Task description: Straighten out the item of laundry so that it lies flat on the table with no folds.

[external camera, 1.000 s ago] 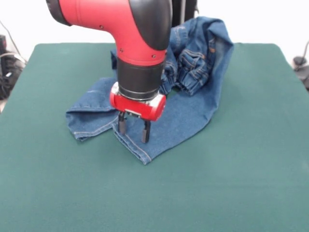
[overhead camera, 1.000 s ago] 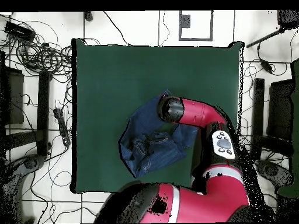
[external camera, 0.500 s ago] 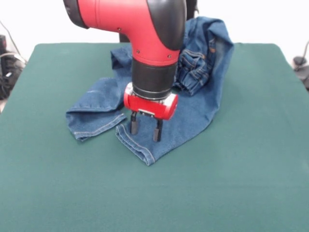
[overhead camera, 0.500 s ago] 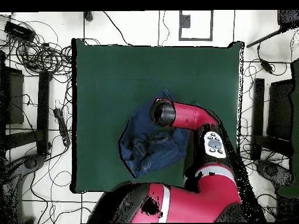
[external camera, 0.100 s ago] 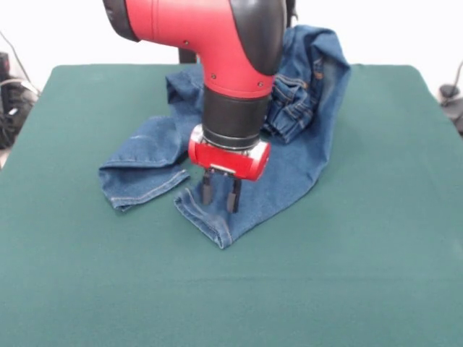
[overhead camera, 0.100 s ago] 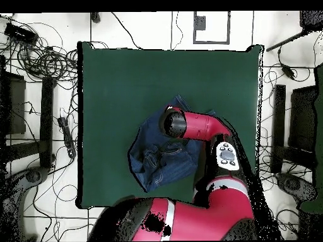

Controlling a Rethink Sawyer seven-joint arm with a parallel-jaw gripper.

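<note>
Medium-blue denim jeans [external camera, 0.100 s ago: 304,148] with pale hem stitching lie on the dark green table [external camera, 0.100 s ago: 347,275].

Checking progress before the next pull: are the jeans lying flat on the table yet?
No, the jeans are bunched in a raised heap at the waistband end, with one leg folded beside the pincer.

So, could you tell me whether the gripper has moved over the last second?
Yes. In the front view the gripper has shifted rightward along the jeans leg hem.
</note>
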